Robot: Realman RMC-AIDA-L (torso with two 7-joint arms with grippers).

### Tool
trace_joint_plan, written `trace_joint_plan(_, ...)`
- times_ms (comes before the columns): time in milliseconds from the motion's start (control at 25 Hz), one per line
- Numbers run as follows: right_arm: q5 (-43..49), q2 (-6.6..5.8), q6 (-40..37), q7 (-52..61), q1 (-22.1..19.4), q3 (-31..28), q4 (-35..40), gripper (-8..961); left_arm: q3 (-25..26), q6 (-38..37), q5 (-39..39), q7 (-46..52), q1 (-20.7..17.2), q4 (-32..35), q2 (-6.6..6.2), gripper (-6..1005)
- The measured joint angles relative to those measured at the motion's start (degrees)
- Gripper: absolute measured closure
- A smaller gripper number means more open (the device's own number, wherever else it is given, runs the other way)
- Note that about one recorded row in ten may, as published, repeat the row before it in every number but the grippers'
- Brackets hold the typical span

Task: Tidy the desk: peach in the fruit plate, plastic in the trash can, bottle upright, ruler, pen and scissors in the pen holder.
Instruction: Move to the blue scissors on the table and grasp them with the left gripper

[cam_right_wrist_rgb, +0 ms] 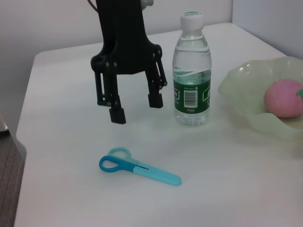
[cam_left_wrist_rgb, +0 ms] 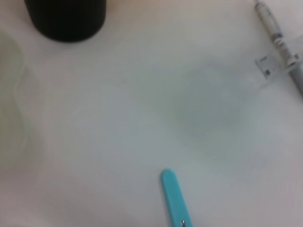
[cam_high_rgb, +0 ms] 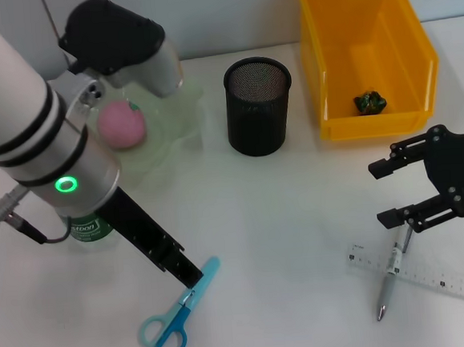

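The blue scissors (cam_high_rgb: 181,310) lie flat near the table's front, also in the right wrist view (cam_right_wrist_rgb: 139,167); one blade tip (cam_left_wrist_rgb: 174,196) shows in the left wrist view. My left gripper (cam_high_rgb: 183,272) hangs open just above them, its fingers (cam_right_wrist_rgb: 117,113) spread and empty. Farther right, my right gripper (cam_high_rgb: 388,193) stands open above the grey pen (cam_high_rgb: 390,277), which lies across the clear ruler (cam_high_rgb: 433,277). The pink peach (cam_high_rgb: 122,124) rests in the pale green fruit plate (cam_high_rgb: 175,118). The bottle (cam_right_wrist_rgb: 191,71) stands upright. Green plastic (cam_high_rgb: 369,102) lies in the yellow trash can (cam_high_rgb: 415,46). The black mesh pen holder (cam_high_rgb: 259,105) holds nothing that I can see.
My left arm's white body (cam_high_rgb: 27,125) covers most of the bottle in the head view. The pen holder stands between the plate and the yellow bin at the back. The table's edge (cam_right_wrist_rgb: 23,156) shows in the right wrist view.
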State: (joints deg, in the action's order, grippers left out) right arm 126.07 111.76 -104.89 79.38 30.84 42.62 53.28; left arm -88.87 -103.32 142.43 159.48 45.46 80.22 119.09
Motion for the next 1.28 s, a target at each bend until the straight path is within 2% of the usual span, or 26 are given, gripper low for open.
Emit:
trace_joint_plan(240, 0.1, 0.36, -0.1, -0.2, -0.4, -0.2, 0.8, 220, -2.8, 0.7, 0.8, 2.5, 1.4, -1.9, 0.01, 256)
trace_joint_plan(520, 0.5, 1.27, 0.0, -0.5, -0.4, 0.0, 0.9, 220, -3.1, 1.3, 2.9, 3.2, 2.4, -4.1, 0.0, 263)
trace_joint_plan(800, 0.6, 1.24, 0.0, -0.6, -0.3, -0.3, 1.0, 220, -3.4, 2.0, 3.4, 3.1, 4.6, -7.5, 0.07, 269)
trace_joint_plan(1280, 0.6, 0.77, -0.1, -0.2, 0.5, -0.5, 2.9, 220, -4.2, 5.4, 5.0, 4.9, 4.8, -9.6, 0.09, 281)
